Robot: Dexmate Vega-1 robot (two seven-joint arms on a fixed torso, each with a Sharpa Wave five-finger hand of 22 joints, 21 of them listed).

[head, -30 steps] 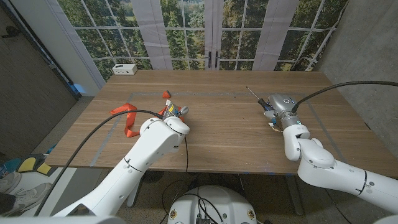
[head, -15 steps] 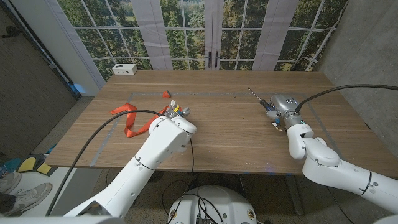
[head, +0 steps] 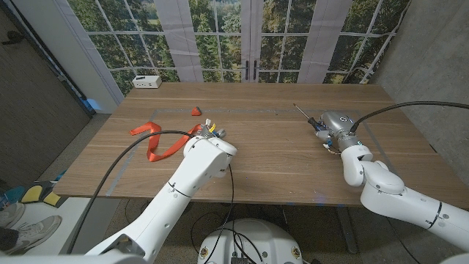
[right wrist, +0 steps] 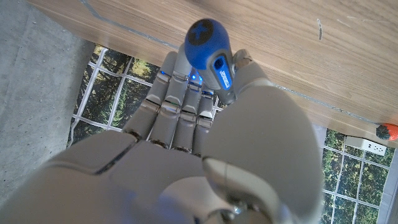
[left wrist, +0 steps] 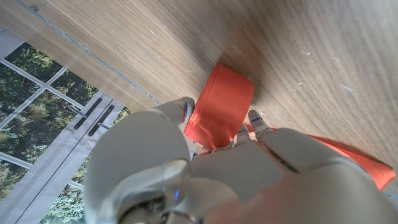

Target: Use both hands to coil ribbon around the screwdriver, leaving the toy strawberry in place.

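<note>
At the right of the head frame the screwdriver [head: 314, 123] was gripped by the right hand [head: 335, 128], tip toward the window. Left of centre the ribbon [head: 150, 139] lay at the open left hand [head: 209, 133], the strawberry [head: 196, 111] lying just above. The ribbon would best be drawn across low and taut, kept clear of the strawberry.
</note>
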